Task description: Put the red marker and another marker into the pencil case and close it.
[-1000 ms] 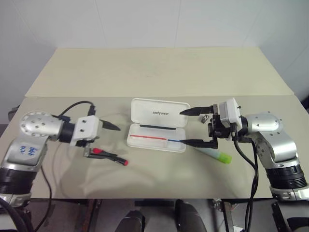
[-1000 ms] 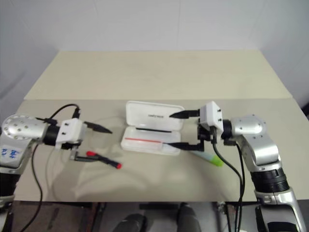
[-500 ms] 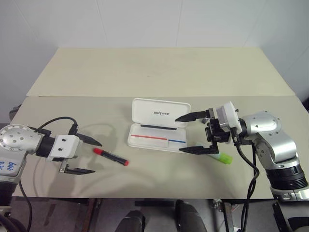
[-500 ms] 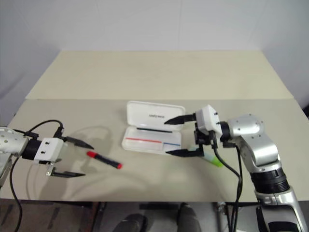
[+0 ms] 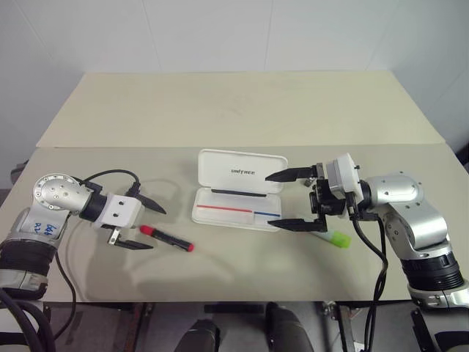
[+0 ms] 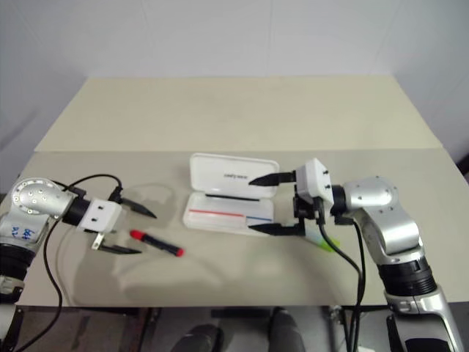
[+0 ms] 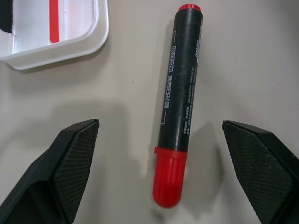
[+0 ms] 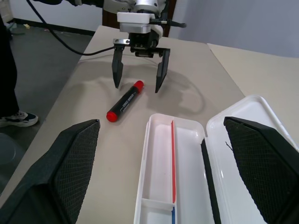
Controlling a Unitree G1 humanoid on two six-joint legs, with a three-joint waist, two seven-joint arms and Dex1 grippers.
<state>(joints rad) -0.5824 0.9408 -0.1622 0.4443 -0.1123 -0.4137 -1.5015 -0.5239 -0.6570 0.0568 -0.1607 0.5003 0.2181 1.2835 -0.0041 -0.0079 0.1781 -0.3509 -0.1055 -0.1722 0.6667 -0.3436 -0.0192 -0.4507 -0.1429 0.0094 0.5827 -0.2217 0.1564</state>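
Left gripper (image 5: 145,224) has dropped to the table and now straddles the cap end of the red marker (image 5: 167,238), jaws fully apart, nothing held. Marker lies at 8 o'clock from the open pencil case (image 5: 238,194). Right gripper (image 5: 289,199) unchanged, wide open, empty, over the case's 3 o'clock end. Grasp appears imminent

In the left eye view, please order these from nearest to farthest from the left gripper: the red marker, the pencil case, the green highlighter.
From the left gripper:
1. the red marker, on the table just beside its open fingers
2. the pencil case, lying open at the table's middle
3. the green highlighter, far across, under the right gripper
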